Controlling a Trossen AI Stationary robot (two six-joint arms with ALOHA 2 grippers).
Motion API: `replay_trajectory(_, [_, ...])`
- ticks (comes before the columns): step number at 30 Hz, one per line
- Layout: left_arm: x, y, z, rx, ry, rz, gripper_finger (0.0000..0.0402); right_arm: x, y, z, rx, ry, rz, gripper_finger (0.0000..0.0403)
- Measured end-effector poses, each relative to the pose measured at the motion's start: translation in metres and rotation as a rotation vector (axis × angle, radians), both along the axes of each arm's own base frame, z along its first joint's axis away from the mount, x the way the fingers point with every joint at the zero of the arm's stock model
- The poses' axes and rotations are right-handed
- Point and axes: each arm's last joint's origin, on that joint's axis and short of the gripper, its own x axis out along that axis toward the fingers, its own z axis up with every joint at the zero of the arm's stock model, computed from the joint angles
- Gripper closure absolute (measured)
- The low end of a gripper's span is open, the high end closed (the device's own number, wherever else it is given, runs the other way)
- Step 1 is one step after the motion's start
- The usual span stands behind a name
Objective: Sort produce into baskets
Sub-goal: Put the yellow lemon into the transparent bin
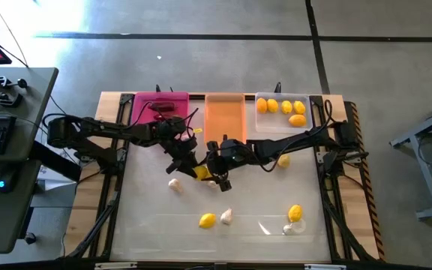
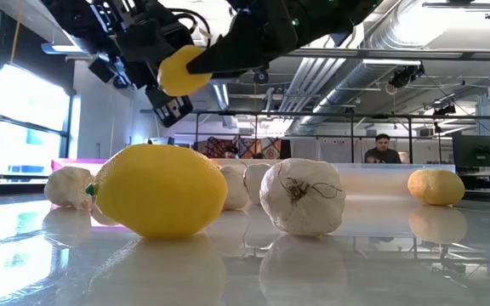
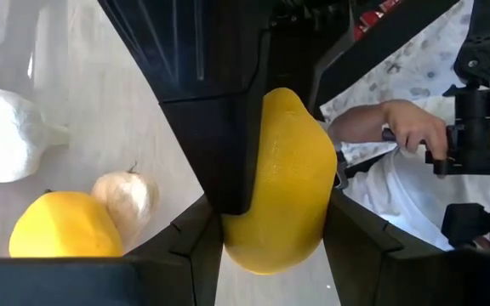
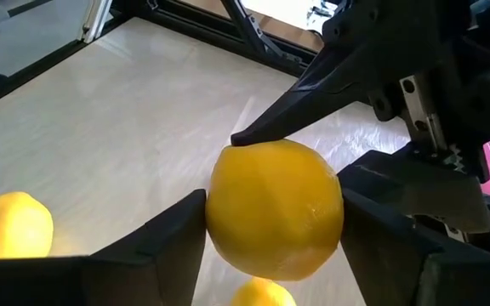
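Observation:
A yellow lemon (image 1: 201, 173) hangs above the middle of the table, between my two grippers. My left gripper (image 1: 193, 164) reaches it from the table's left and my right gripper (image 1: 214, 175) from the table's right; the left is shut on it, the right is still closing. At the far edge stand the pink basket (image 1: 142, 105) with a dark red chili (image 1: 163, 107), the orange basket (image 1: 224, 120), and the clear basket (image 1: 264, 124) with several lemons. More lemons (image 1: 208, 220) (image 1: 295, 213) and garlic bulbs (image 1: 175, 184) (image 1: 226, 216) lie loose on the table. My left gripper pinches the lemon's blunt end (image 3: 266, 246) between its two fingers (image 3: 196, 246), coming from the table's left and slanting a little down. The lemon's pointed end sticks out past the fingers. It is clear of the table. My right gripper has its two fingers (image 4: 173, 242) on opposite sides of the lemon (image 4: 221, 217), across its middle. It comes from the table's right, slanting a little down. One of its fingers (image 3: 224, 144) covers the lemon's side in the left wrist view.
A lemon (image 2: 160, 191) and garlic bulbs (image 2: 303, 195) (image 2: 68, 187) lie near the front edge; another lemon (image 1: 283, 160) lies under the right arm. A clear plastic scrap (image 1: 295, 228) lies at front right. A person's hand (image 3: 398, 127) shows beyond the table.

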Motion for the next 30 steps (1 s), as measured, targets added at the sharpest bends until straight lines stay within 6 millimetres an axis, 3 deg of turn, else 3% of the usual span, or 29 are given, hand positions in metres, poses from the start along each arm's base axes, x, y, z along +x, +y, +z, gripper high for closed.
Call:
replay_trajectory(5, [0.0,0.001,0.0,0.022,-0.005,0.011,0.0248,0.0,0.0,0.0,-0.005,-0.003,-0.006,0.0211])
replay_trajectory(9, [0.0,0.002,-0.003,0.132,-0.026,0.049,0.0219,-0.003,-0.002,0.001,-0.035,0.018,-0.033,0.0231])
replay_trajectory(16, [0.0,0.009,0.0,0.403,-0.103,0.137,0.0162,-0.017,-0.01,0.01,-0.098,0.102,-0.302,0.0235])
replay_trajectory(21, [0.002,0.013,0.002,0.584,-0.171,0.16,0.0154,-0.026,-0.028,0.019,-0.142,0.127,-0.561,0.0236])
replay_trajectory(30, [0.005,0.016,0.008,0.635,-0.27,0.155,0.0153,-0.066,-0.08,0.023,-0.152,0.346,-0.927,0.0237])
